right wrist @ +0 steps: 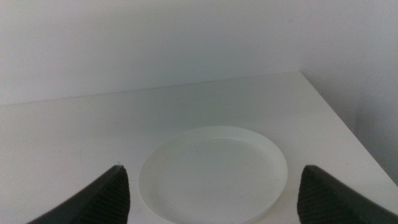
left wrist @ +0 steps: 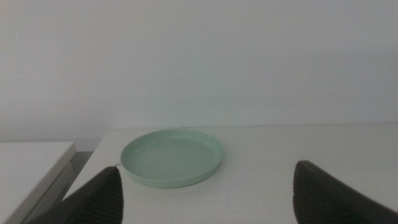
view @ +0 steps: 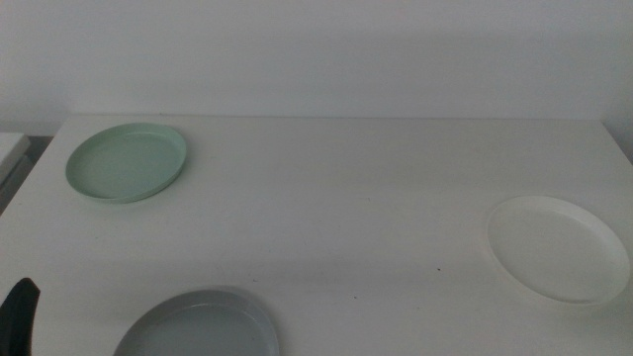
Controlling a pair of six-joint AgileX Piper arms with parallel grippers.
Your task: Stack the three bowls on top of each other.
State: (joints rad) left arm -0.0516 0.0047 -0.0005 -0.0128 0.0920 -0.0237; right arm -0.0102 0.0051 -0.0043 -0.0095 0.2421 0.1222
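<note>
White table [view: 346,198], pale wall behind. We've got the mint green bowl [view: 127,161] far-left, white bowl [view: 558,247] near the right edge, grey bowl [view: 198,324] at the front edge. Left gripper [left wrist: 205,199] and right gripper [right wrist: 211,199] gape wide, holding nothing.

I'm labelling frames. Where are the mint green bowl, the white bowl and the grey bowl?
mint green bowl [view: 127,163]: middle view, inner floor.
white bowl [right wrist: 213,173]: right wrist view, inner floor.
grey bowl [view: 198,331]: middle view, inner floor.

Middle view looks forward and down over the table [view: 346,208]. Left wrist camera sits low, facing the mint green bowl [left wrist: 172,157]; right wrist camera faces the white bowl [right wrist: 213,173], close
</note>
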